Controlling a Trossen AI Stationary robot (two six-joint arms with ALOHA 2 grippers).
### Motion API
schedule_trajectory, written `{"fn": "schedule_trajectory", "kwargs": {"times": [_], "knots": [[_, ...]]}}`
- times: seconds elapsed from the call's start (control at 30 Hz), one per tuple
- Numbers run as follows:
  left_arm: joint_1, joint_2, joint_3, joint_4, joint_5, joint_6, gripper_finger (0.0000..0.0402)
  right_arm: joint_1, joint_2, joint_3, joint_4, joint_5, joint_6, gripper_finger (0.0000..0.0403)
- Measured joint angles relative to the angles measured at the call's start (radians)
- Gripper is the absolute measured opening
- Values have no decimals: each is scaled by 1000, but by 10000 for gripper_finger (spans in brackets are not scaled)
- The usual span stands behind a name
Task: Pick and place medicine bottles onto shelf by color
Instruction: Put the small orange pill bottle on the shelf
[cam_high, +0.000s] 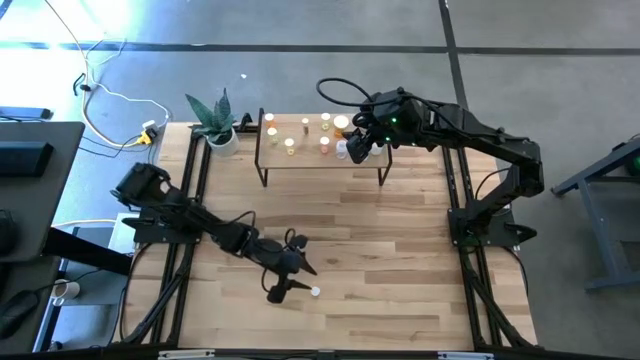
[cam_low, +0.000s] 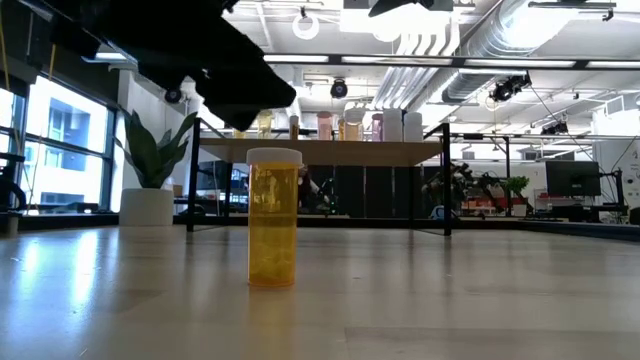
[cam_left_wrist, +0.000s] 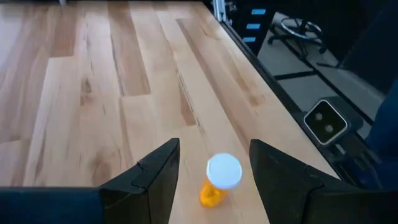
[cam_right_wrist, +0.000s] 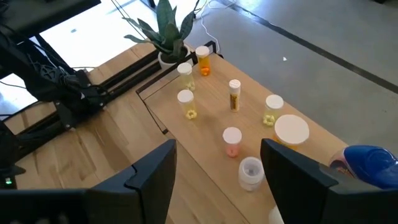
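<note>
Left gripper (cam_left_wrist: 211, 186) hangs open and empty over your one loose yellow bottle (cam_left_wrist: 217, 180), upright near the table's near edge. It looks light, rigid and slick, so you should pinch the body below the white cap. Right gripper (cam_right_wrist: 217, 180), open and empty, hovers over the shelf (cam_high: 300, 162), where I count roughly nine bottles.

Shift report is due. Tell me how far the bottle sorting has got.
Mostly done: several bottles already stand on the shelf, among them a pink one and a yellow one. In hand: the left gripper hangs open over a lone yellow bottle upright on the table, not gripping it. The right gripper hovers open above the shelf. Left: that one bottle.
</note>
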Motion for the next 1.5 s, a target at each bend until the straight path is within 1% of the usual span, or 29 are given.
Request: {"fn": "schedule_trajectory", "kwargs": {"times": [0.1,0.27,0.6,0.83,1.23,1.5], "knots": [[0,39,0,37,1,-1,186,0,0,0,-1,0,0,224],[-2,86,0,94,8,-60,186,0,0,0,-15,0,0,224],[-42,141,0,122,9,-87,186,0,0,0,-31,0,0,224],[-53,188,0,138,-43,-87,186,0,0,0,-44,0,9,224],[-59,202,0,184,-49,-87,186,0,0,0,-57,0,38,224],[-59,202,13,182,-50,-87,186,0,0,0,-57,0,38,224]]}}
